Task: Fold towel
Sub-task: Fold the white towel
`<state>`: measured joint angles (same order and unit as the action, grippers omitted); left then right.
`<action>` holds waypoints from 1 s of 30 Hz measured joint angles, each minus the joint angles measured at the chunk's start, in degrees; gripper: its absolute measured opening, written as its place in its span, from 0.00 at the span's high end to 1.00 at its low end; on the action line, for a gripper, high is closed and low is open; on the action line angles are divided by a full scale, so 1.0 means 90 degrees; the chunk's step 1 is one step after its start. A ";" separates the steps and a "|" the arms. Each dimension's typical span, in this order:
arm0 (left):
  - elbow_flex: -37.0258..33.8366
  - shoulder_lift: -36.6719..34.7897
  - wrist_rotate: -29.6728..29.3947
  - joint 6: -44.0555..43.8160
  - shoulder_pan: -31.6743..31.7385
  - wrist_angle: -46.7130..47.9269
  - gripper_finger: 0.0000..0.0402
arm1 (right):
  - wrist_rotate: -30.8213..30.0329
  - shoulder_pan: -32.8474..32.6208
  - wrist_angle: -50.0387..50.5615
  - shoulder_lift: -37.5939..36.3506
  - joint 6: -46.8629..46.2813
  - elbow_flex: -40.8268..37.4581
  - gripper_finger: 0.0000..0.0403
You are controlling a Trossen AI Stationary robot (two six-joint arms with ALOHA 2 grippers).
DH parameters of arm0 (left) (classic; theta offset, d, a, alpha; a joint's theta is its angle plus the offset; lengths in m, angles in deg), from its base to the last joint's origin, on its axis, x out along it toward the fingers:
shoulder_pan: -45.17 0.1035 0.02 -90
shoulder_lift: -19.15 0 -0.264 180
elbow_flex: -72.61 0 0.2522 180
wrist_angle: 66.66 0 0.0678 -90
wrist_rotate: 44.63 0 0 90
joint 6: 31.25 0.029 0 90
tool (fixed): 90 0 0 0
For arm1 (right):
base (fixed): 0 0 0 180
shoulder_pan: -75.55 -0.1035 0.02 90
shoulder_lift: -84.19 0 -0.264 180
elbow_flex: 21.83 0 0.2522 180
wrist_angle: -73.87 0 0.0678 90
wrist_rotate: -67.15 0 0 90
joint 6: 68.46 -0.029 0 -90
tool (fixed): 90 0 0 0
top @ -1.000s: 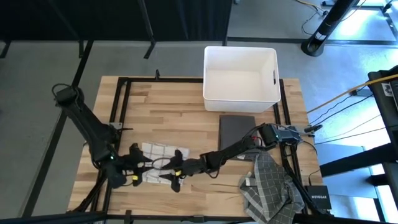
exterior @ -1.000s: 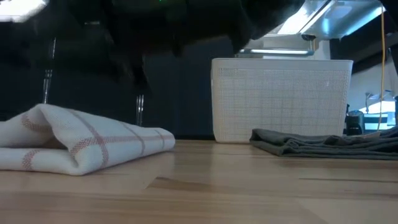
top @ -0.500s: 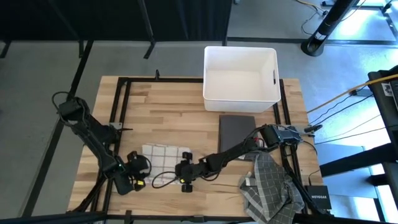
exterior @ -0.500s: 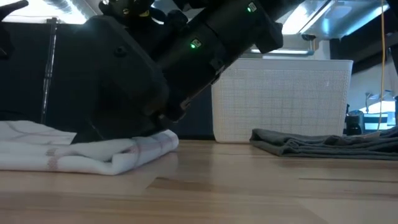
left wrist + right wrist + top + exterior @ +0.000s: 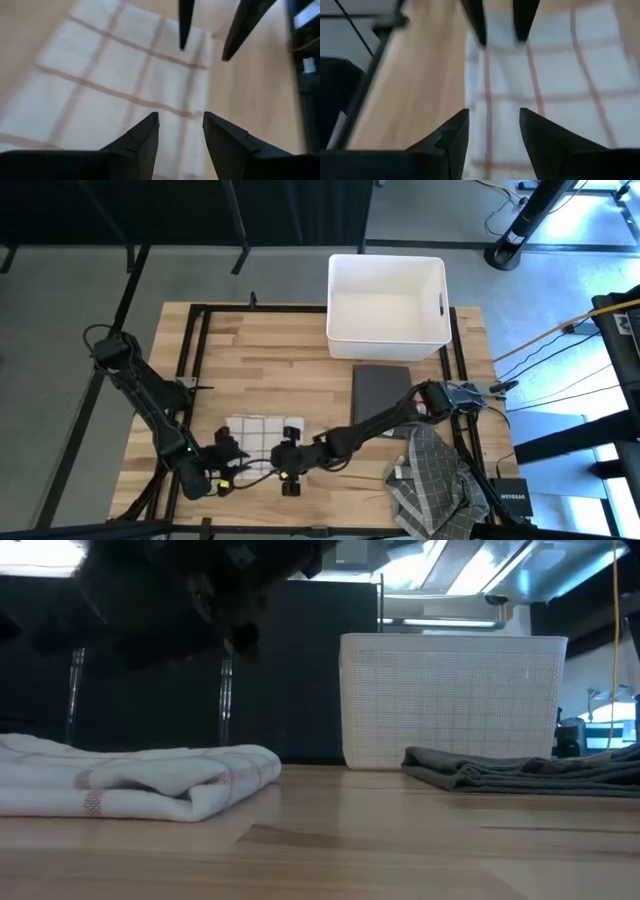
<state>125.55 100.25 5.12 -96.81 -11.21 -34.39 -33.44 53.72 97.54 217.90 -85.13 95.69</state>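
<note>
A white towel with thin red lines [image 5: 265, 432] lies folded and flat on the wooden table, near its front left; it also shows in the low view [image 5: 140, 785]. My left gripper [image 5: 226, 467] hovers open over the towel's near left corner, nothing between its fingers [image 5: 180, 127]. My right gripper [image 5: 290, 468] hovers open over the near right corner, also empty [image 5: 494, 122]. Each wrist view shows the towel [image 5: 115, 75] [image 5: 545, 75] under the fingers and the other arm's fingertips beyond.
A white plastic basket [image 5: 386, 293] stands at the far edge, right of the middle. In front of it lies a folded dark grey cloth [image 5: 380, 390]. A crumpled grey checked cloth [image 5: 430, 480] hangs over the near right corner. Black frame rails [image 5: 195, 340] run along the table's sides.
Both grippers have drawn back from the towel toward the table's near edge and sunk a little, staying open. The towel's raised, humped fold has settled down flat on the table.
</note>
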 joint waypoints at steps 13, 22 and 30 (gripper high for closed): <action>-0.0282 0.0452 0.0974 -0.1009 0.0688 0.0771 0.63 | -0.0692 0.0043 0.2169 0.0034 -0.1775 0.0032 0.56; -0.0277 0.0512 0.2033 -0.0953 0.0551 -0.0350 0.63 | -0.1678 0.0720 0.2456 0.0034 -0.0833 0.0032 0.56; 0.0477 0.0324 0.2100 0.0601 0.0905 0.0403 0.63 | -0.1040 0.1374 0.1357 -0.0012 -0.0429 0.0123 0.56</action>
<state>129.84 103.17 24.01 -91.40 -3.06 -30.76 -42.80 66.08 109.76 217.78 -88.99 96.80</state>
